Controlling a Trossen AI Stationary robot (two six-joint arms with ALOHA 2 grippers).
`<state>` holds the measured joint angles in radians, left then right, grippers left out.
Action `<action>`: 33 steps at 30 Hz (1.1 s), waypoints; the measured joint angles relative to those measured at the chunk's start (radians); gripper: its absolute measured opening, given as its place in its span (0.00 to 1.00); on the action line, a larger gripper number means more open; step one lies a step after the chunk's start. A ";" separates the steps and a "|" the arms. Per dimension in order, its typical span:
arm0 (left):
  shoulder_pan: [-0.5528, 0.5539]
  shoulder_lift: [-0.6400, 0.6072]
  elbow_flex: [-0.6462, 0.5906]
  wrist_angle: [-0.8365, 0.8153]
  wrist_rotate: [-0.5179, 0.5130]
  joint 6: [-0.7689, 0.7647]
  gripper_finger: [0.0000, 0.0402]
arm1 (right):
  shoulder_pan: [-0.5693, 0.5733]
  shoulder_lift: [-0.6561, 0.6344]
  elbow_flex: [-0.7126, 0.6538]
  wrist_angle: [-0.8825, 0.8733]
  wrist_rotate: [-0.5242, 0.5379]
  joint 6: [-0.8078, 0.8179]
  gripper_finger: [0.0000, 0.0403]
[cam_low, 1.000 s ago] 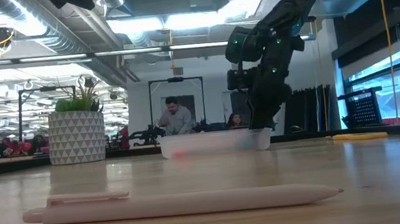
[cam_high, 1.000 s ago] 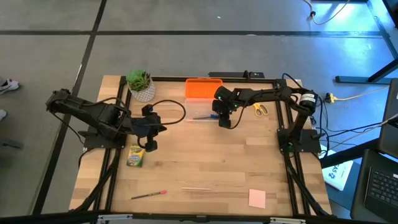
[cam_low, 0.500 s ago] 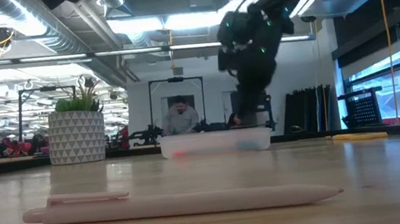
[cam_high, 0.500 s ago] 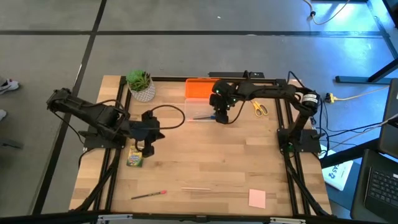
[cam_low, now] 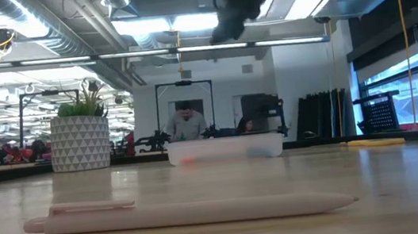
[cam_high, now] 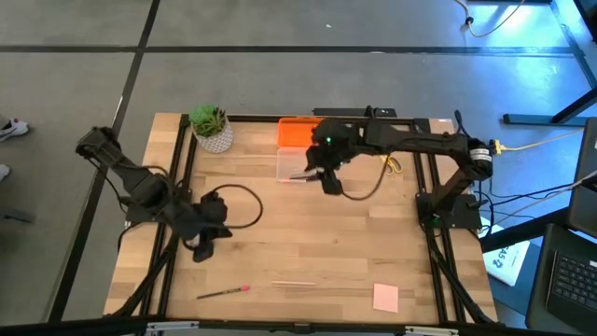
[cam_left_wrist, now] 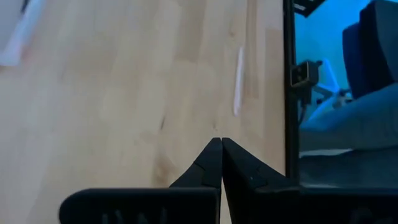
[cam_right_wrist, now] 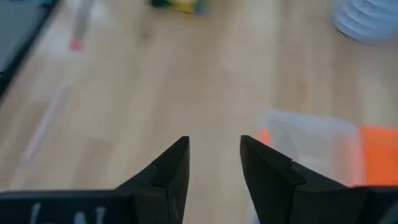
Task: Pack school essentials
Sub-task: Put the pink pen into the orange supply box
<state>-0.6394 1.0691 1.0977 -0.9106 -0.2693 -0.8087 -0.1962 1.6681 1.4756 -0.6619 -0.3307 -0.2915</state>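
Observation:
My right gripper (cam_high: 330,185) hangs open high above the table, just near of the clear case (cam_high: 297,166), with nothing between its fingers (cam_right_wrist: 214,146). The case holds a dark pen (cam_high: 304,175). My left gripper (cam_high: 202,249) is shut and empty at the near left; in the high view it covers the green-yellow crayon box (cam_right_wrist: 180,5). The red-tipped pencil (cam_high: 224,292), the pale thin stick (cam_high: 294,282) and the pink note pad (cam_high: 385,297) lie flat near the front edge. The yellow-handled scissors (cam_high: 391,165) lie partly under my right arm.
The case's orange lid (cam_high: 300,133) lies on the table against the case's far side. A small potted plant (cam_high: 213,127) stands at the far left. Black frame rails (cam_high: 427,187) run along both sides of the table. Bare wood lies in the middle (cam_high: 308,233).
My right gripper has risen from the clear case, going up to the top of the low view. My left gripper has swung toward the table's near edge and a little left, turning as it went, and now stands over the crayon box.

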 joint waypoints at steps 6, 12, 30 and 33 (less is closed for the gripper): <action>-0.089 0.001 0.000 -0.060 -0.044 -0.104 0.00 | 0.135 -0.010 0.058 -0.019 0.014 -0.057 0.36; -0.149 0.001 0.000 -0.085 -0.061 -0.103 0.00 | 0.273 -0.010 0.116 -0.025 0.104 0.015 0.34; -0.325 0.001 0.000 -0.091 -0.098 0.058 0.00 | 0.727 0.123 0.157 0.166 0.394 0.693 0.34; -0.325 0.001 0.000 -0.092 -0.109 0.060 0.00 | 0.754 0.172 0.157 0.172 0.435 0.736 0.34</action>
<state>-0.9642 1.0698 1.0977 -1.0023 -0.3778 -0.7486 0.5575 1.8405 1.6321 -0.4903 0.1048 0.4441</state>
